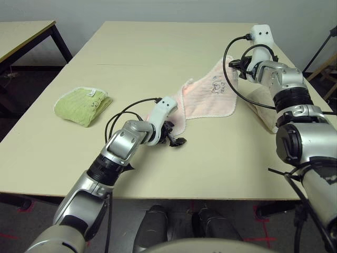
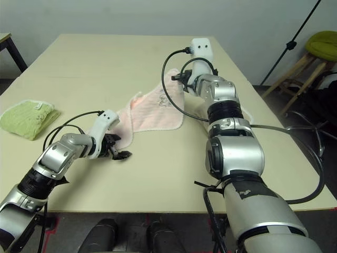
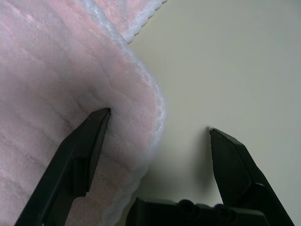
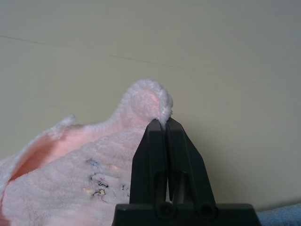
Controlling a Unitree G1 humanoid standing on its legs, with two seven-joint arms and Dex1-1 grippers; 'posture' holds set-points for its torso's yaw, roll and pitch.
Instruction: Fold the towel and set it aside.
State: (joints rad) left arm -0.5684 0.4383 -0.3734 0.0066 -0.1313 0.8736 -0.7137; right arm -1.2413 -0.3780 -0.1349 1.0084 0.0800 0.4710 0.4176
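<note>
On table point(image 1: 158, 47), right gripper point(image 4: 162, 123) pinching pink towel point(image 1: 208, 100) corner raised, left gripper point(image 3: 160, 136) spreading wide, straddling near scalloped edge point(image 3: 157, 110).

wall point(image 1: 158, 9) pale grey | floor point(image 1: 21, 89) dark | second table point(image 1: 23, 32) left | wooden stool point(image 2: 297, 68) right

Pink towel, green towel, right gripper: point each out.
Pink towel point(image 1: 210, 100), left eye view, middle of the cloth.
Green towel point(image 1: 83, 104), left eye view, top fold.
Right gripper point(image 4: 165, 126), right wrist view, between fingertips.
</note>
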